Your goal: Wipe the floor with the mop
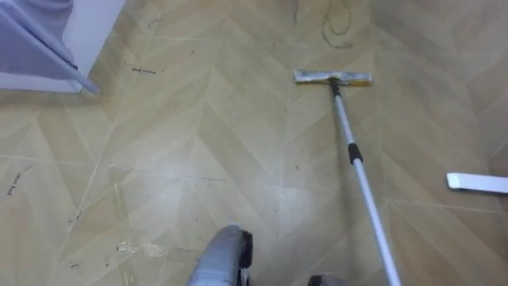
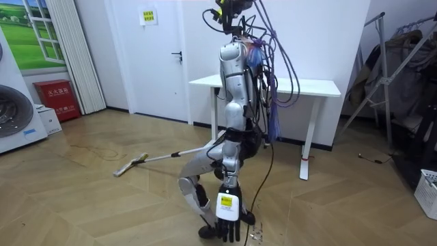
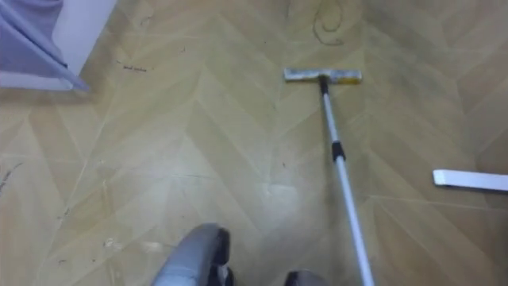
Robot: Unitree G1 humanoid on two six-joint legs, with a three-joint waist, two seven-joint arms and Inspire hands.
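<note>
- Before the white table (image 2: 273, 87), at its end toward the room view's left, the robot stands on the wooden floor (image 1: 198, 143). Its knees are bent and it faces away from the table toward the room view's left.
- From the robot's waist, just in front of the table, the mop (image 1: 355, 159) slants down. Its long pale pole leads away from the table toward the room view's left.
- Well apart from the table, the mop head (image 1: 333, 77) lies flat on the floor, set crosswise to the pole. In the eye views it sits ahead of the robot, and the pole runs back toward the lower right.
- At the pole's upper end, level with the waist and close in front of the table, is the right hand (image 2: 220, 148). It is too small to tell whether it is closed round the pole or merely against it.
- To the right of the pole in the eye views, apart from it, a white bar (image 1: 476, 183) lies flat on the floor. Whether it belongs to the table cannot be told.
- Behind the table, toward the room view's left, a door (image 2: 160, 55) stands shut in the wall.
- Far from the table, at the room view's left edge, are a washing machine (image 2: 13, 113) and a red box (image 2: 53, 99).
- Beyond the table's other end, at the room view's right, are a clothes rack (image 2: 384, 68) and a white basket (image 2: 427, 191).
</note>
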